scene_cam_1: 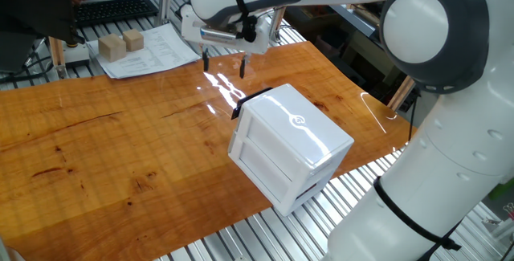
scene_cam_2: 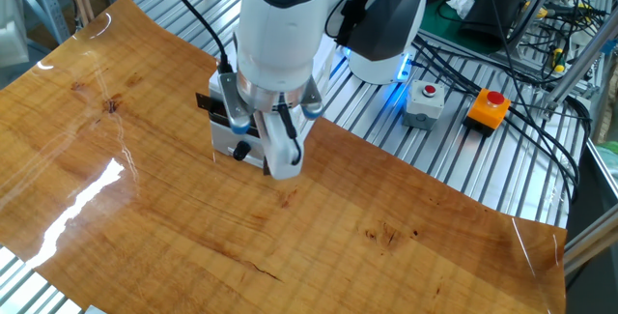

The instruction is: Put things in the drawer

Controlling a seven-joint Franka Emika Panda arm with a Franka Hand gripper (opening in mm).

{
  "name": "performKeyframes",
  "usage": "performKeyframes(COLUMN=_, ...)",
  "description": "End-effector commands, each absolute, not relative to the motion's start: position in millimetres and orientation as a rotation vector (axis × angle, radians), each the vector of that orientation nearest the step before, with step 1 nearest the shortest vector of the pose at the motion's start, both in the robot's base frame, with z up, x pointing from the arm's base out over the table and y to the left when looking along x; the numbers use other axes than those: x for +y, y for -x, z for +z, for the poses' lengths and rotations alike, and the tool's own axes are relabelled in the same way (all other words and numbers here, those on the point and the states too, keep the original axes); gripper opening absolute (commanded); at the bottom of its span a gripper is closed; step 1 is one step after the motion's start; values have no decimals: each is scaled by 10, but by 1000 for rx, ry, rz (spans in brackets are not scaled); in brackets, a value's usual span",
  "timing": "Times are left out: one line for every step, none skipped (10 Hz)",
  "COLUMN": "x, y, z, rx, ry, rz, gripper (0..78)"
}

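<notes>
The white cabinet (scene_cam_1: 297,132) with a round logo on top stands near the table's right front edge. Its drawer panels (scene_cam_1: 255,158) look flush with the body, and a small black handle (scene_cam_1: 238,110) shows at its far left corner. My gripper (scene_cam_1: 224,64) hangs open and empty above the table, just behind and left of the cabinet and clear of it. In the other fixed view the gripper (scene_cam_2: 282,155) covers most of the cabinet (scene_cam_2: 224,138). The small tan cube is not in view.
Two larger pale wooden blocks (scene_cam_1: 112,48) (scene_cam_1: 133,40) sit on papers (scene_cam_1: 157,56) at the back left, by a keyboard (scene_cam_1: 112,8). Button boxes (scene_cam_2: 486,106) (scene_cam_2: 423,101) and cables lie on the metal frame beyond the table.
</notes>
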State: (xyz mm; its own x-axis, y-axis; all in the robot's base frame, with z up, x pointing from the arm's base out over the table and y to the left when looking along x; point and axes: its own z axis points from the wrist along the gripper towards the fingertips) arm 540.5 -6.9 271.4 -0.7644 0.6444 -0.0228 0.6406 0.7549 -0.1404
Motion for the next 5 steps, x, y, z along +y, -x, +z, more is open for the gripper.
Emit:
performKeyframes(x=9, y=-5688, z=3013, rx=-3075, ry=240, rz=183, gripper=775)
performKeyframes(x=-5, y=-5731, z=3037, rx=-3077, ry=141, rz=174, gripper=775)
performKeyframes(x=-6, y=-5733, z=3039, rx=-3080, ry=111, rz=174, gripper=775)
performKeyframes(x=-10, y=-5747, z=3046, rx=-3089, ry=23, rz=172, gripper=775)
performKeyframes(x=-14, y=-5757, z=3051, rx=-3090, ry=-23, rz=172, gripper=775)
